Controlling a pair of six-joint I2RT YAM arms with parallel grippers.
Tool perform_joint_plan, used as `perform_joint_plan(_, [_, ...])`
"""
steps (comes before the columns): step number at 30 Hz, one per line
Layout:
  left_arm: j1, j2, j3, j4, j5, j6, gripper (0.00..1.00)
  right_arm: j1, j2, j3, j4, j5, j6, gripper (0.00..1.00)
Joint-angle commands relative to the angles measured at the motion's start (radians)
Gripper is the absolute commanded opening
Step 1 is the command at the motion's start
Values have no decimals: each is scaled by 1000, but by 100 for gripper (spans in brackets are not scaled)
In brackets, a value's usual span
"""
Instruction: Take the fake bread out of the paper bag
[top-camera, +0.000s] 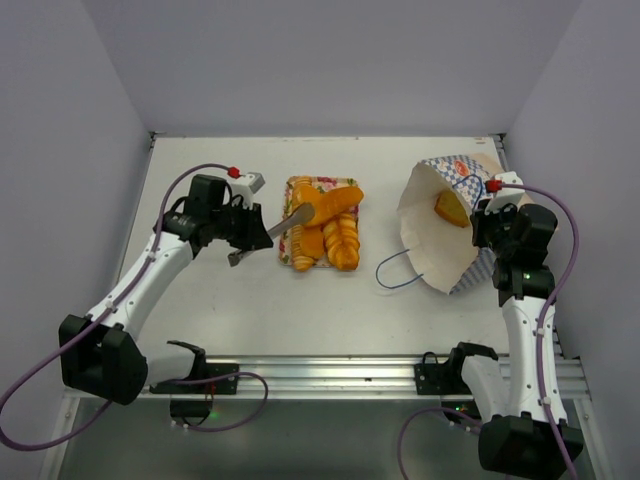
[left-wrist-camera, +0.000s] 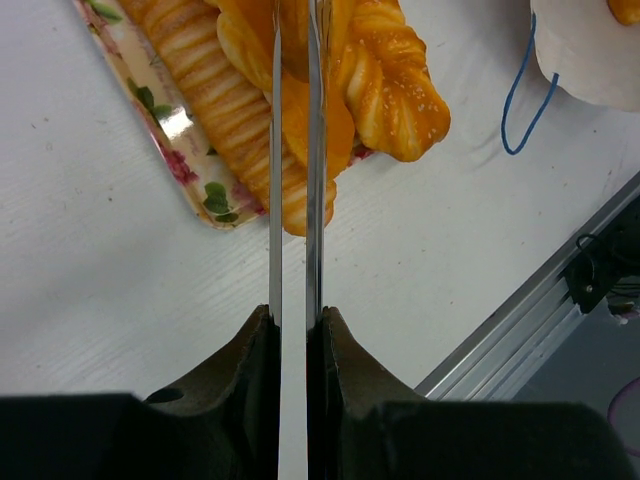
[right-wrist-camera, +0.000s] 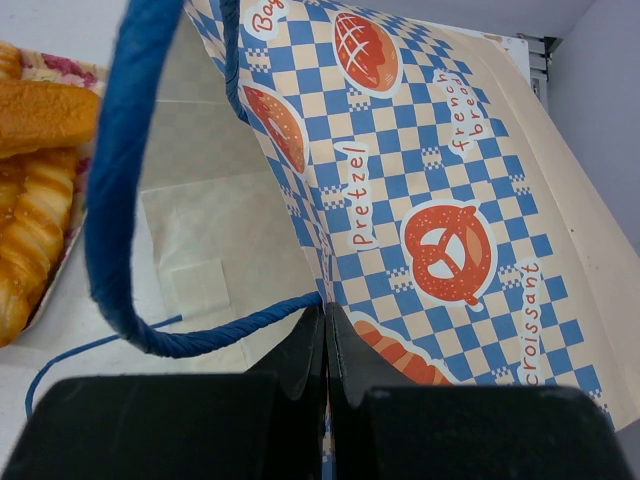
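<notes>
My left gripper (left-wrist-camera: 297, 312) is shut on a pair of thin metal tongs (left-wrist-camera: 293, 180). Their blades pinch an orange piece of fake bread (top-camera: 335, 203) just above the flowered tray (top-camera: 291, 186). Other fake bread lies on that tray: a ridged loaf (left-wrist-camera: 220, 90) and a twisted pastry (left-wrist-camera: 395, 90). The paper bag (top-camera: 440, 250) lies tilted on the right with its mouth facing left. One more golden piece (top-camera: 450, 208) shows inside it. My right gripper (right-wrist-camera: 325, 310) is shut on the bag's checkered rim (right-wrist-camera: 420, 200), beside a blue cord handle (right-wrist-camera: 115, 200).
The bag's other blue handle (top-camera: 395, 270) loops onto the white table between the tray and the bag. An aluminium rail (top-camera: 330, 372) runs along the near edge. Grey walls close off the back and both sides.
</notes>
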Motion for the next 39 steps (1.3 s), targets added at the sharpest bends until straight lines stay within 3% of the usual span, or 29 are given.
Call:
perform_joint_plan(1, [19, -15, 13, 18, 19, -14, 0, -4, -20, 1, 49, -22, -1, 0])
perform_joint_plan(12, [29, 19, 45, -7, 10, 2, 3, -4, -20, 1, 47, -28, -1, 0])
perform_joint_plan(21, [30, 17, 42, -8, -39, -5, 31, -4, -22, -1, 49, -31, -1, 0])
perform_joint_plan(27, [30, 11, 60, -2, -59, -15, 39, -4, -20, -1, 49, -34, -1, 0])
perform_joint_plan(39, [32, 43, 117, 1, -108, -11, 41, -4, -20, 1, 49, -37, -3, 0])
